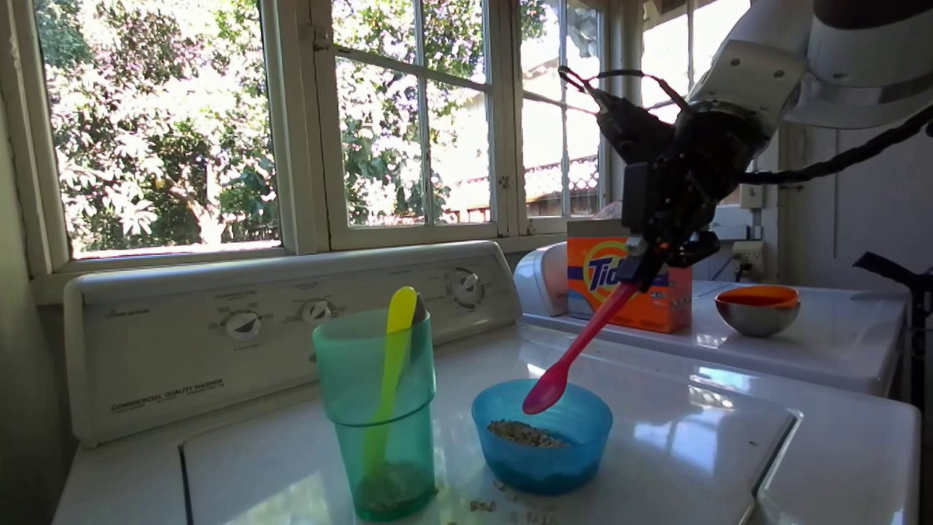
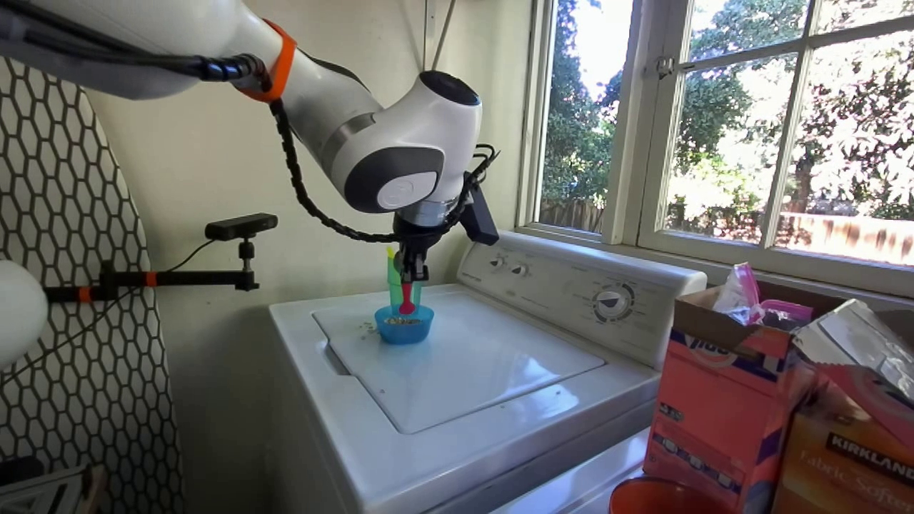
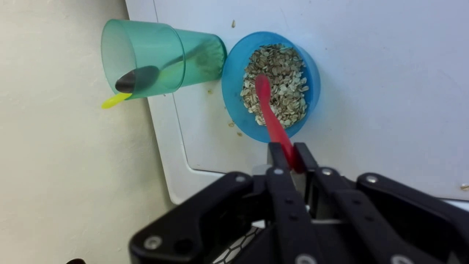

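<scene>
The claw (image 3: 288, 151), nearest the wrist camera, is clamped on a red spoon (image 3: 274, 124) whose scoop end hangs over oats (image 3: 287, 86) in a blue bowl (image 3: 233, 97) on the washer (image 3: 384, 95), beside a green cup (image 3: 157, 44).

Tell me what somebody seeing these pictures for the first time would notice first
Probably the pinkish-red spoon, clamped in the black gripper with its tip above the oats in the blue bowl. Next might come the translucent green cup beside that bowl on the washer, with a yellow utensil poking out of its top. In an exterior view, the orange Tide box behind the gripper also catches the eye.
</scene>
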